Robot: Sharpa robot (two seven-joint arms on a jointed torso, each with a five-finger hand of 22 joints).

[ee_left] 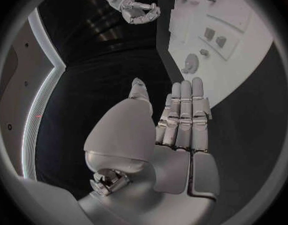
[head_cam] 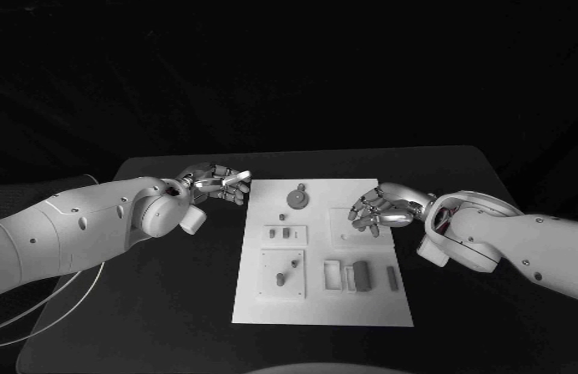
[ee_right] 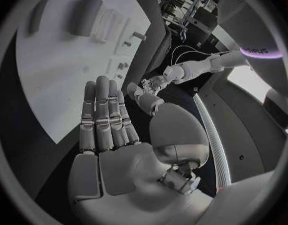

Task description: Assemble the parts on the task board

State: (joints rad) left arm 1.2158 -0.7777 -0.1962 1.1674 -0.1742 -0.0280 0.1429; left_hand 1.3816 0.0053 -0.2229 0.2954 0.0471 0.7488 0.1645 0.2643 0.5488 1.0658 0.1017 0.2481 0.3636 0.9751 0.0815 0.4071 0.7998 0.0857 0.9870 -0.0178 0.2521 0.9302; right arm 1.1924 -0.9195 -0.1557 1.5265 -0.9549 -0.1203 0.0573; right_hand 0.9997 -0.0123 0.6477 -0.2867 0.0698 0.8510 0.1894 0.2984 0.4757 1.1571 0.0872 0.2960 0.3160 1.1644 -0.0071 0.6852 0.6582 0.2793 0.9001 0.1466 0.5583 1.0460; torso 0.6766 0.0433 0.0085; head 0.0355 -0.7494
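Observation:
The white task board [head_cam: 362,307] lies in the middle of the black table. On it I see a gear [head_cam: 297,196] near the far edge, a small peg [head_cam: 282,216], two small blocks [head_cam: 280,234], and several larger blocks [head_cam: 359,275] near the front. My left hand [head_cam: 217,182] hovers just off the board's far left corner, fingers stretched out and holding nothing. My right hand [head_cam: 379,209] hangs over the board's right middle, also holding nothing. In the left wrist view, the left hand [ee_left: 181,130] points toward the gear [ee_left: 191,62]. The right wrist view has the right hand [ee_right: 109,125] flat above the board [ee_right: 63,60].
The black table [head_cam: 458,174] extends around the board on all sides, with bare room to the left and right. A pale cable [head_cam: 48,307] loops off the table's left front edge. The left wrist view also catches the right hand [ee_left: 141,10].

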